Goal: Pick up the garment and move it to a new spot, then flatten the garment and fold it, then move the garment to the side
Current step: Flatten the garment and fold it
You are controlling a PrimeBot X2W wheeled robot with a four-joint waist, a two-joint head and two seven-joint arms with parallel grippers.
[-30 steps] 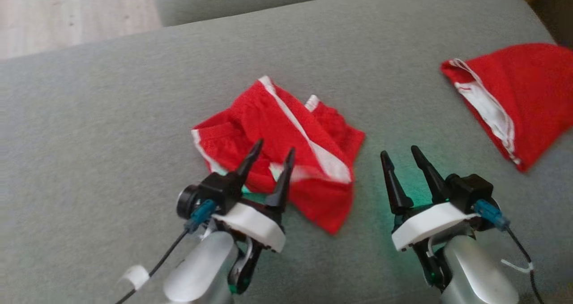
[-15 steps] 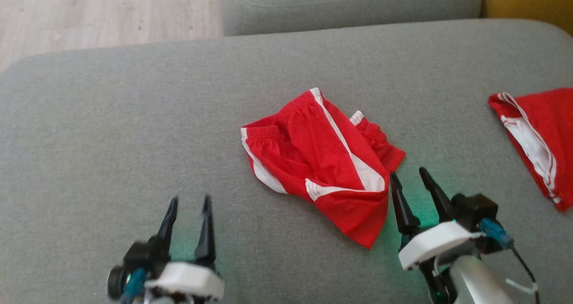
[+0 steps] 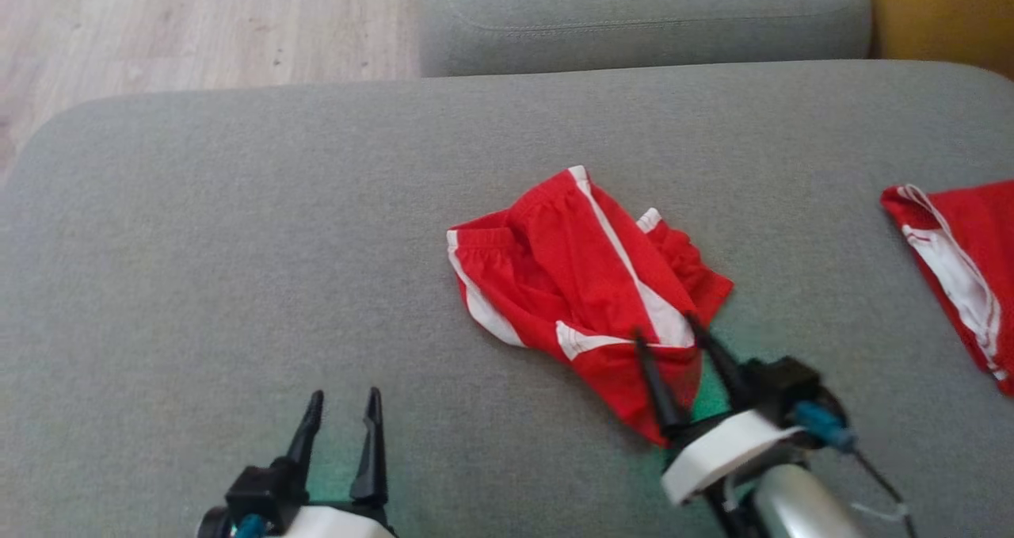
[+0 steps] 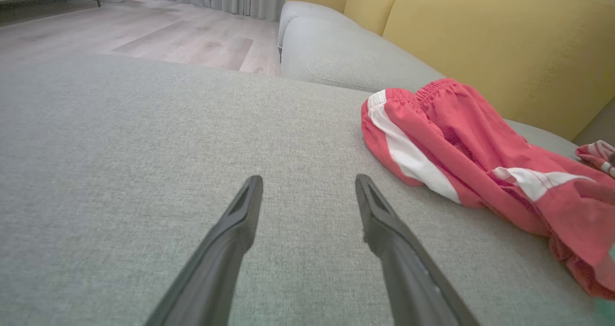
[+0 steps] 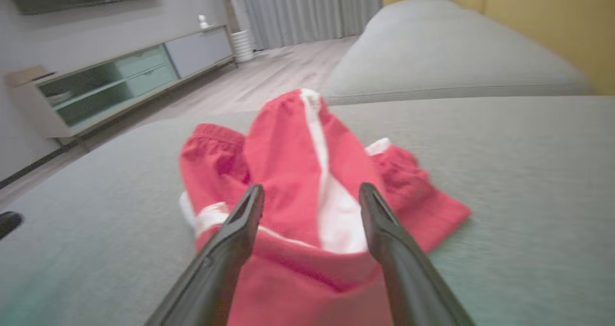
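red garment (image 3: 570,276) crumpled on sofa (image 3: 238,245), near hem lying between fingers of right gripper (image 3: 665,333), spread wide, gripping nothing. dip lower, pinch hem fully. left gripper (image 3: 344,399) parted, empty, garment well to its right.

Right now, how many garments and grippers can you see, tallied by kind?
Garments: 2, the shorts and a second garment at the right edge.
Grippers: 2, the left gripper and the right gripper.
Total: 4.

No lettering is showing on the red shorts (image 3: 578,284), and no text, label, brand or number is reading anywhere else.
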